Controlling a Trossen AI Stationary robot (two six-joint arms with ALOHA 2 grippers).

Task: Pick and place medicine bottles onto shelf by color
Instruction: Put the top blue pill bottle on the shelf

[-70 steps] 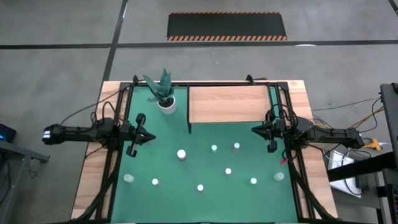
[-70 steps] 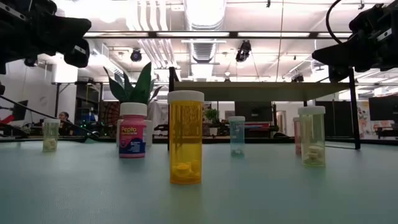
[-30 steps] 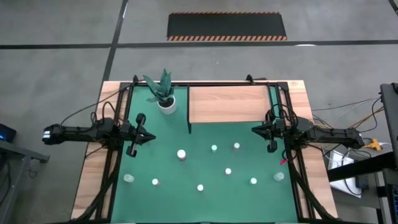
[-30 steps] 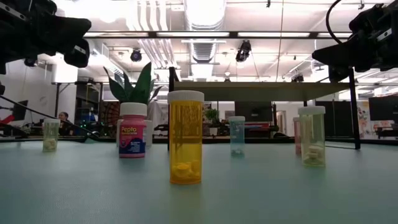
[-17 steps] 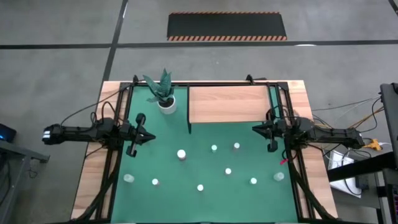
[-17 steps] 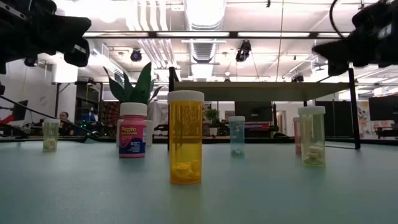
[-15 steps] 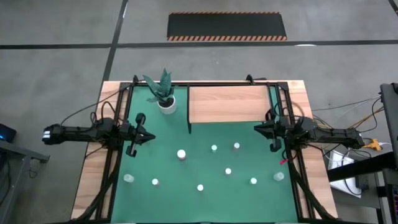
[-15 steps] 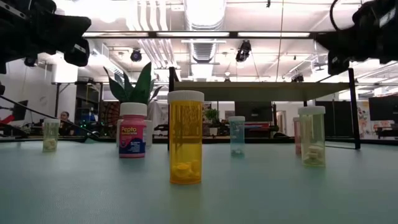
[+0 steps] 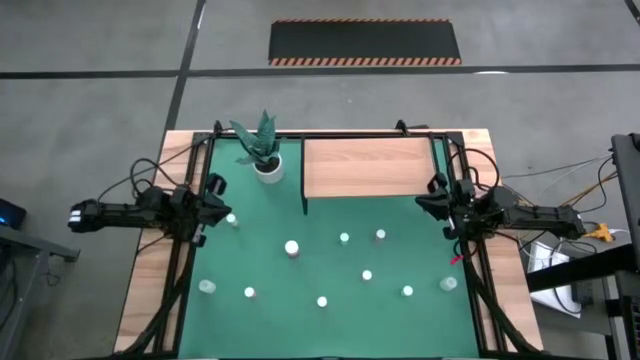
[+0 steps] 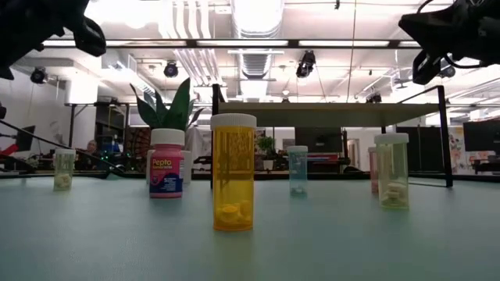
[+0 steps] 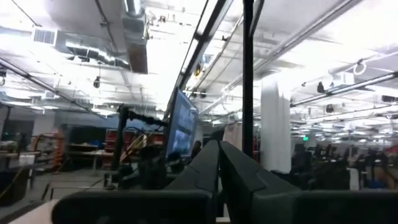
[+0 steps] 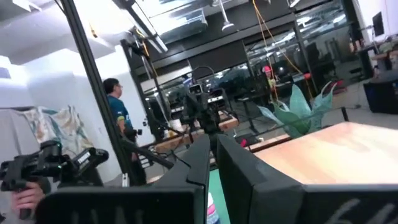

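The left gripper (image 9: pixel 212 192) hangs above the left edge of the green mat (image 9: pixel 330 320), its fingers (image 11: pixel 211 168) pressed together with nothing between them. Just beside its tip a small bottle (image 9: pixel 231 219) stands on the mat. Beyond it, near the mat's far left corner, sits the white pot with a green plant (image 9: pixel 264 150).

The right gripper (image 9: pixel 437 195) hangs over the mat's right edge, next to the black frame (image 9: pixel 446 150) at the shelf's right side, and its fingers (image 12: pixel 208 155) are likewise closed on nothing. In the right wrist view the plant, the wooden board and a person standing in the room behind are visible past the fingertips.

The shelf (image 9: pixel 365 167) lies at the far right of the mat, between the plant and the right gripper, and its board is bare. The medicine bottles (image 9: pixel 344 238) stand upright, scattered across the mat's middle and near side, all well apart from both grippers except the one by the left gripper. From table height a yellow bottle (image 10: pixel 233 172) stands nearest, a pink bottle (image 10: pixel 166 163) to its left, a teal bottle (image 10: pixel 297 169) farther back, and a whitish bottle (image 10: pixel 391 170) on the right.
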